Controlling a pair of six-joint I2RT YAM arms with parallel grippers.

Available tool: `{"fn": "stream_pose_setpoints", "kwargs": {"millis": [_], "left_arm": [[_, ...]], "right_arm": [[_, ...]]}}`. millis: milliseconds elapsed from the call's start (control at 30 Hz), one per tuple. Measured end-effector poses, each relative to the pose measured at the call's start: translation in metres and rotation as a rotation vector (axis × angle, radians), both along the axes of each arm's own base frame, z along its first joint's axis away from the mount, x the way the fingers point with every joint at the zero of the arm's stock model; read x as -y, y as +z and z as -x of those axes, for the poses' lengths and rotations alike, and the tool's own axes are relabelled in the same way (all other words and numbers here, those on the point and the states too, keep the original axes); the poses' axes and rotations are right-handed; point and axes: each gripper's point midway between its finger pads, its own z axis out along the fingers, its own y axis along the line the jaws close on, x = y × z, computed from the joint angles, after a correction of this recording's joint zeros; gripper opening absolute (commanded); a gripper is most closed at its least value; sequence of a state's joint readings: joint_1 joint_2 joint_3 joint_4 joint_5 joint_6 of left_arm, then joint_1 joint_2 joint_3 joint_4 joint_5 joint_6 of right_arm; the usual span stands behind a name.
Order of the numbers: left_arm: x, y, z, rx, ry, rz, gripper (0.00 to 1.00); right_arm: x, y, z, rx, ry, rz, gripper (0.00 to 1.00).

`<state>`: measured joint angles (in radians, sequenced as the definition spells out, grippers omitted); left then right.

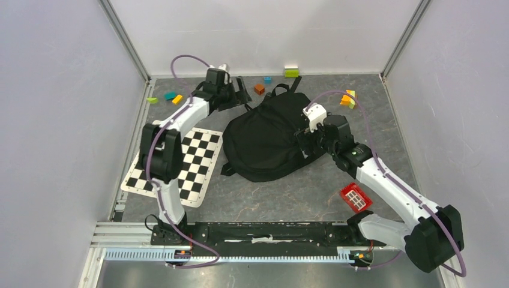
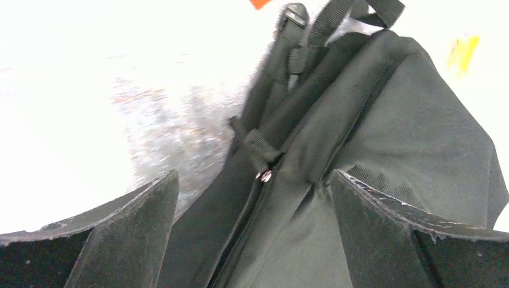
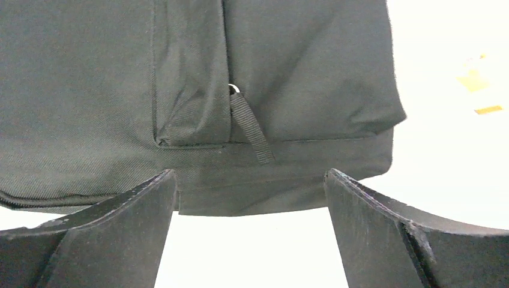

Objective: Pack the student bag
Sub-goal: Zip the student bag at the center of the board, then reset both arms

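Top camera looks down from behind the arms [image 1: 162, 153] over the whole table [image 1: 288, 195]; each wrist camera peers between its own fingers [image 2: 120, 240] — close on the black backpack [image 1: 270, 141] all three share.

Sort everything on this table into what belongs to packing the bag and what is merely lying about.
Job in hand:
large black soft fabric backpack
left tool and right tool, both open at the bag

Lying about (perhaps meant for packing, cannot tell):
small coloured blocks along the far edge
red rectangular gridded item
black-and-white checkerboard sheet
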<state>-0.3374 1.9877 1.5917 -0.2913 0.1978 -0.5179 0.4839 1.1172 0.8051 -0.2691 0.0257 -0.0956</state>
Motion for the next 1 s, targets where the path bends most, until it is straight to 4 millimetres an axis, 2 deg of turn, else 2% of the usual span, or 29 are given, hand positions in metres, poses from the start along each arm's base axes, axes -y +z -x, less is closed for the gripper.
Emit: {"fn": "stream_pose_setpoints", "kwargs": {"millis": [100, 233, 367, 567, 633, 733, 867, 1000], "left_arm": [[-0.029, 0.015, 0.007, 0.047, 0.073, -0.04, 1.0], [-0.053, 0.057, 0.032, 0.165, 0.136, -0.078, 1.0], [-0.081, 0.101, 0.067, 0.299, 0.214, -0.104, 1.0], [-0.142, 0.154, 0.13, 0.474, 0.41, -0.15, 1.0], [-0.159, 0.164, 0.148, 0.508, 0.464, -0.16, 1.0], [-0.179, 0.168, 0.172, 0.531, 0.529, -0.18, 1.0], [-0.194, 0.162, 0.187, 0.518, 0.571, -0.217, 1.0], [-0.201, 0.151, 0.191, 0.485, 0.581, -0.268, 1.0]], "right_arm": [[0.006, 0.01, -0.003, 0.028, -0.046, -0.007, 0.98], [0.022, 0.031, -0.016, 0.089, -0.132, -0.011, 0.98], [0.055, 0.051, -0.029, 0.158, -0.26, -0.01, 0.98], [0.113, 0.083, -0.033, 0.301, -0.477, -0.057, 0.98], [0.128, 0.089, -0.028, 0.368, -0.539, -0.081, 0.98], [0.139, 0.083, -0.019, 0.423, -0.587, -0.098, 0.98], [0.147, 0.065, -0.01, 0.447, -0.62, -0.1, 0.98], [0.15, 0.066, -0.007, 0.477, -0.638, -0.113, 0.98]]}}
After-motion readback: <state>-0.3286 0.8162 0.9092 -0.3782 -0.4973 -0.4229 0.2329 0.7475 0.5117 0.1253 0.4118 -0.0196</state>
